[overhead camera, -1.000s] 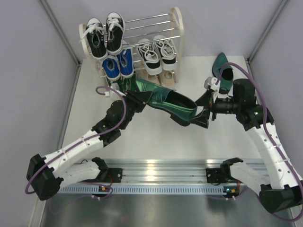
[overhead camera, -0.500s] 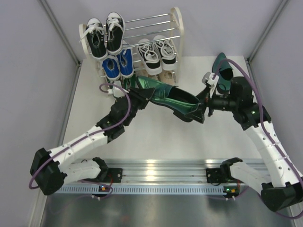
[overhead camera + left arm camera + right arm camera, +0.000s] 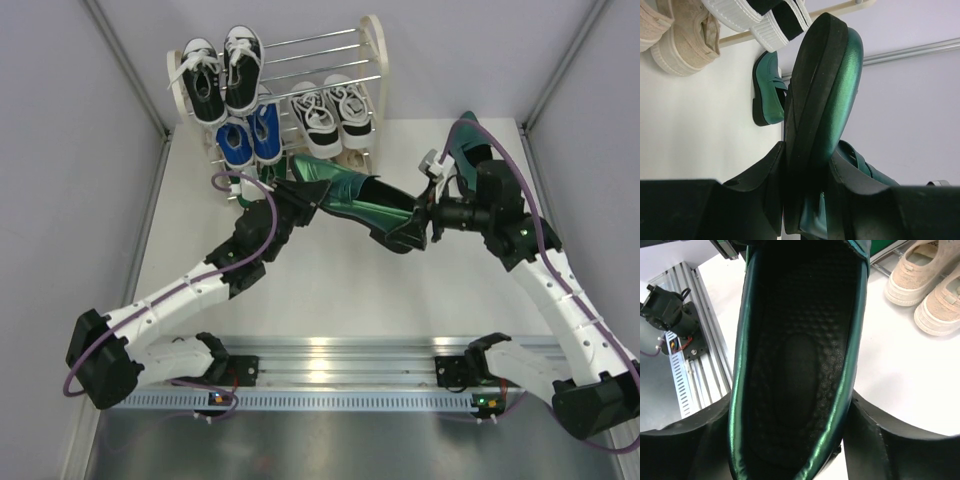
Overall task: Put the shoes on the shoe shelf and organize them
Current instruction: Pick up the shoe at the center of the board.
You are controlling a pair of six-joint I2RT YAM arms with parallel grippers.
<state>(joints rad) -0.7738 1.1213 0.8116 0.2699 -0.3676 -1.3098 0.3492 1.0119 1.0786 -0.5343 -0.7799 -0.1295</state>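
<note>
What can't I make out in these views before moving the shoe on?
Right gripper: whether it grips the green shoe; the shoe fills the right wrist view.
Second green shoe: top view, right arm covers part.
Beige shoes: top view, mostly under the sneakers above.
Shelf: bottom rods, top view, hidden behind shoes and left gripper.

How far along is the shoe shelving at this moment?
Done: the shoe shelf holds the top black-and-white pair, the blue pair and a second black-and-white pair, with the beige pair at its foot. In hand: one green dress shoe, left jaws clamped near its toe, right jaws around its heel. Left: shelving it and its mate on the table.
</note>
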